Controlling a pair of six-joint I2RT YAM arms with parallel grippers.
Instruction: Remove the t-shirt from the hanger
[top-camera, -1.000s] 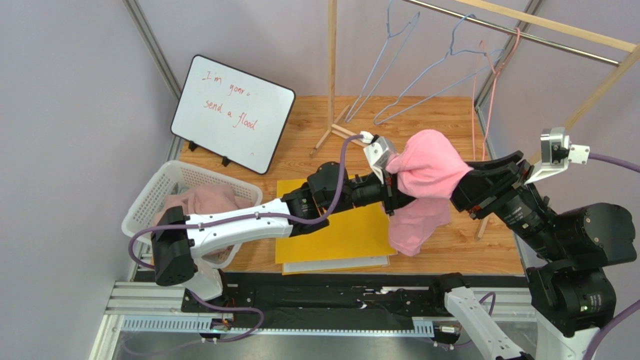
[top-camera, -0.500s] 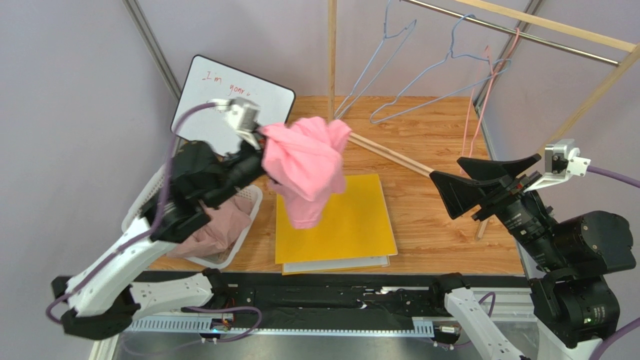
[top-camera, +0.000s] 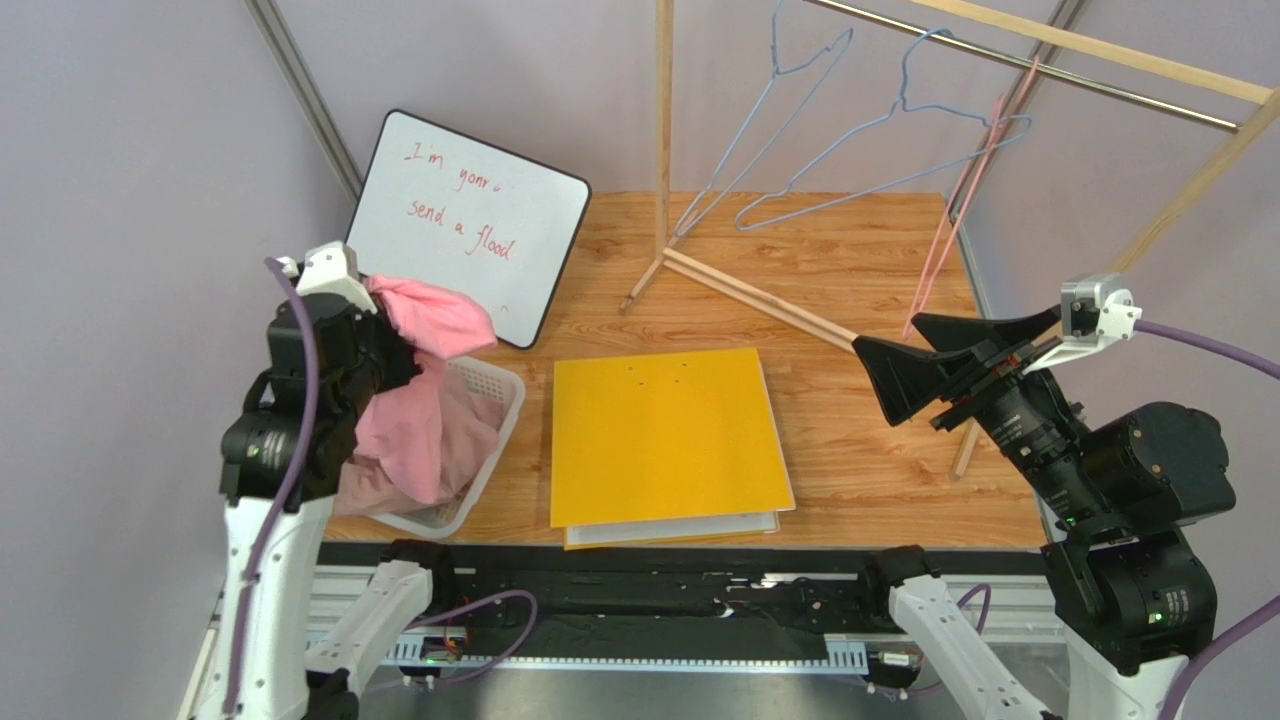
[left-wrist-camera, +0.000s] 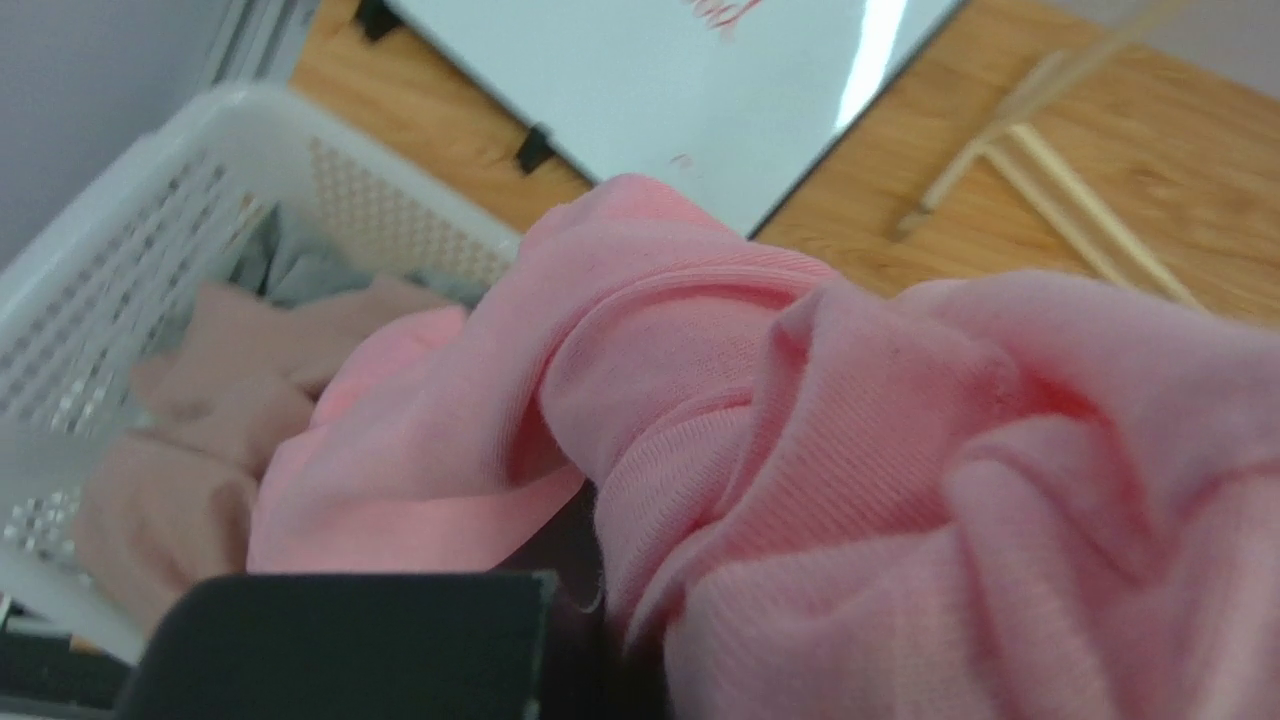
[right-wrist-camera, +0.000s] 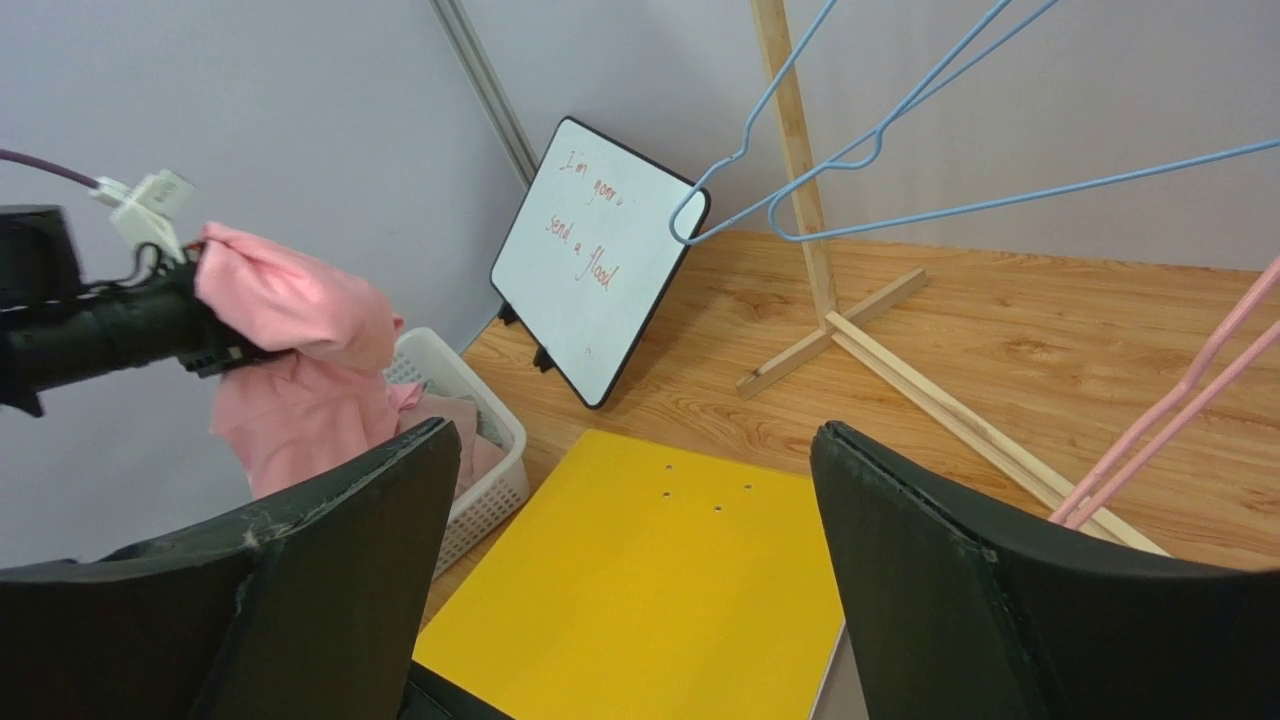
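The pink t-shirt (top-camera: 428, 338) hangs bunched from my left gripper (top-camera: 379, 311), which is shut on it above the white basket (top-camera: 504, 393) at the table's left. It fills the left wrist view (left-wrist-camera: 902, 450), partly hiding the fingers, and also shows in the right wrist view (right-wrist-camera: 293, 353). Its lower part droops into the basket. My right gripper (top-camera: 917, 360) is open and empty over the table's right side, jaws wide apart (right-wrist-camera: 631, 585). Two blue wire hangers (top-camera: 819, 143) and a pink hanger (top-camera: 962, 195) hang bare on the rail at the back.
A yellow folder (top-camera: 669, 435) lies flat in the middle, over a grey sheet. A whiteboard (top-camera: 466, 225) leans at the back left. The wooden rack's post (top-camera: 663, 135) and foot bars (top-camera: 751, 300) stand on the table's far half. The basket holds other pinkish clothes (left-wrist-camera: 196, 450).
My left arm swung the pink t-shirt from the table's centre-right, away from the right gripper, to the far left over the basket. The right gripper opened wider and hardly moved.
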